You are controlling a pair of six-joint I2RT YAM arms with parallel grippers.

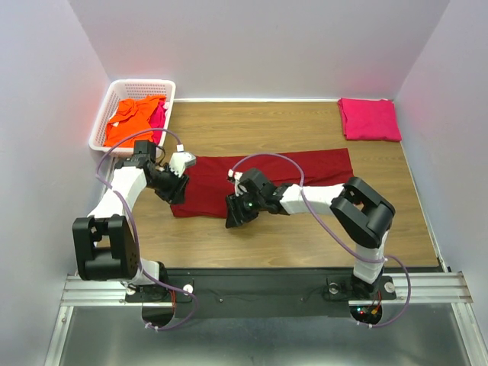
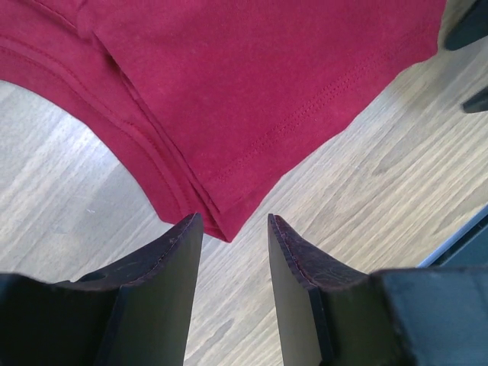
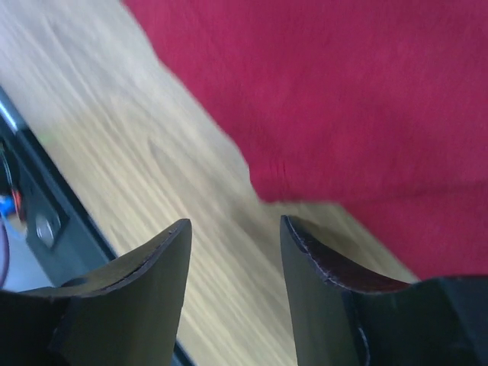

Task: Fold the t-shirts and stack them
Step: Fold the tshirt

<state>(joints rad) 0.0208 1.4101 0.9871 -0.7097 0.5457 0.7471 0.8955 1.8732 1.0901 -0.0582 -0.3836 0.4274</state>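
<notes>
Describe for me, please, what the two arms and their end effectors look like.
Both arms pair white links with chunky black joint housings: the left arm, the right arm. A thin lilac cable loops along each. The left end effector and right end effector each carry two dark, flat, tapering fingers. A small green light shows near the right wrist.

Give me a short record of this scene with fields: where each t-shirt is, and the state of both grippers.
dark red shirt: spread on the table, centre, partly folded
pink shirt: folded, far right corner
orange shirt: in the white basket, far left
second pink shirt: in the basket, beside the orange one
left gripper: open, at the red shirt's left corner
right gripper: open, at its near edge
</notes>
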